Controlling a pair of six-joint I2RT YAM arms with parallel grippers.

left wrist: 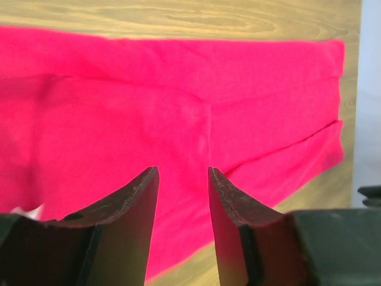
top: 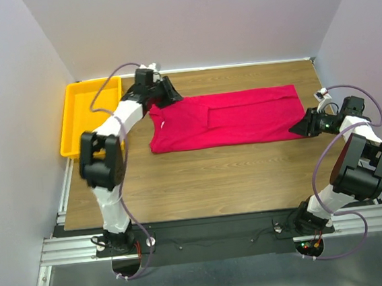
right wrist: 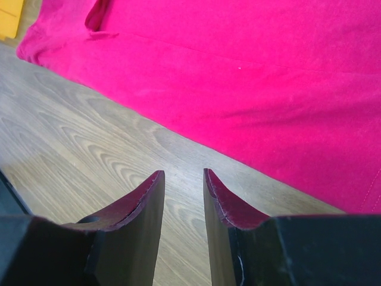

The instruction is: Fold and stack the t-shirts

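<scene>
Pale, plain walls close in a wood-grain table top. Silver aluminium rails run along the lower edge of the top view, where both arm bases sit.

Crimson-red short-sleeved cotton t-shirt: lies flat on the wood in the upper middle of the top view. It forms a long band running left to right, neck end at the left, hem at the right. One layer of cloth is folded over the rest, and its edge shows as a crease near the middle of the band. Small white neck label shows just inside the neck opening.

Yellow plastic tray: upper left of the top view, at the table's left edge, near the shirt's neck end but apart from it.

Left gripper: at the shirt's upper-left corner in the top view. In the wrist view its two dark fingers stand a narrow gap apart over the red cloth, with nothing between them. The tips do not touch the fabric.

Right gripper: at the shirt's lower-right corner in the top view. In the wrist view its fingers are likewise parted by a narrow gap and hold nothing. They sit over bare wood, with the shirt's edge just beyond the tips.
</scene>
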